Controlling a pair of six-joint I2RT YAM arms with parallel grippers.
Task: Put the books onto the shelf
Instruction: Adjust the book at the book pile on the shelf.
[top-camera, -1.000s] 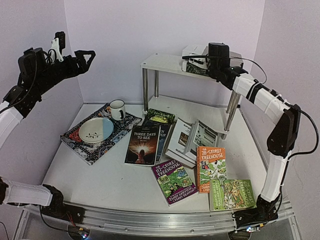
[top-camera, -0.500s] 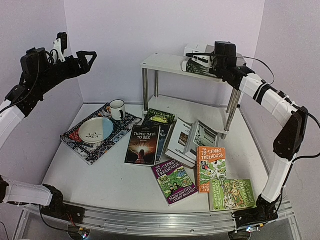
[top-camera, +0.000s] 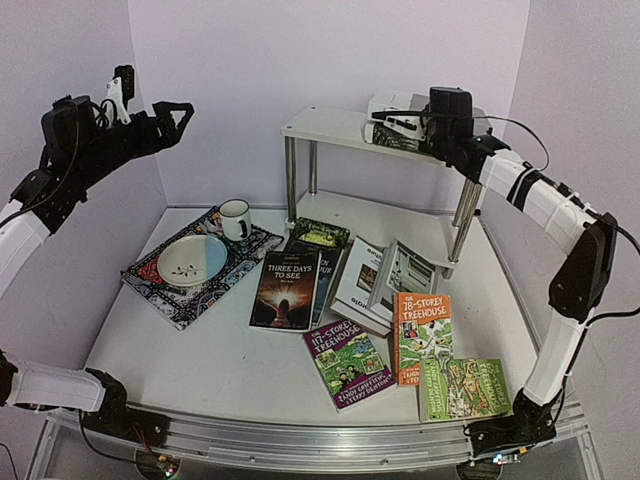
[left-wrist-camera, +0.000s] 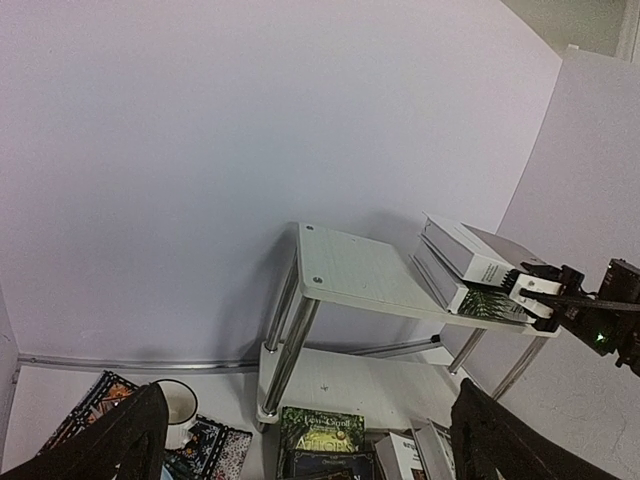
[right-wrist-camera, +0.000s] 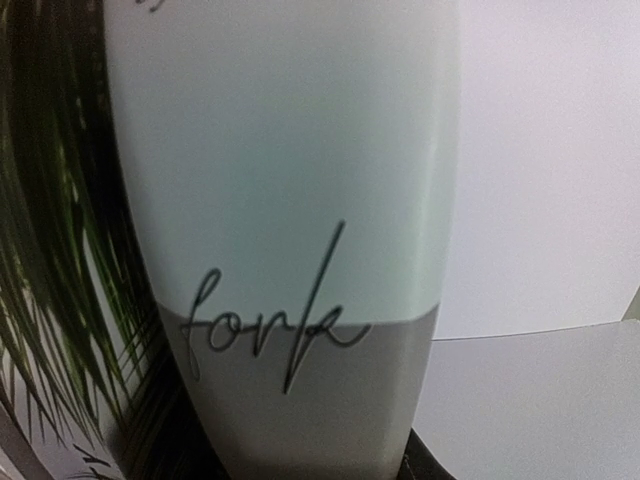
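The white two-tier shelf (top-camera: 330, 126) stands at the back. On its top board lie two large white books (left-wrist-camera: 462, 255), stacked, the lower one with a fern cover. My right gripper (top-camera: 408, 122) is at that stack's right end. A white-grey spine reading "fork" (right-wrist-camera: 290, 200) fills the right wrist view between the jaws. How tightly they hold it does not show. My left gripper (top-camera: 178, 112) hangs open and empty, high at the left. Several books lie on the table: a dark novel (top-camera: 287, 290), a purple paperback (top-camera: 348, 362), an orange one (top-camera: 421, 335) and a green one (top-camera: 463, 388).
A patterned mat (top-camera: 150, 285) with a bowl (top-camera: 192, 260) and a white mug (top-camera: 235, 218) lies at the left. White-grey hardbacks (top-camera: 385, 280) and a green-covered book (top-camera: 320, 235) rest against the shelf's lower board (top-camera: 400, 215). Walls close in behind and on the right.
My right gripper slid a little to the right along the top shelf with the white book, then almost stopped. The left arm has not moved.
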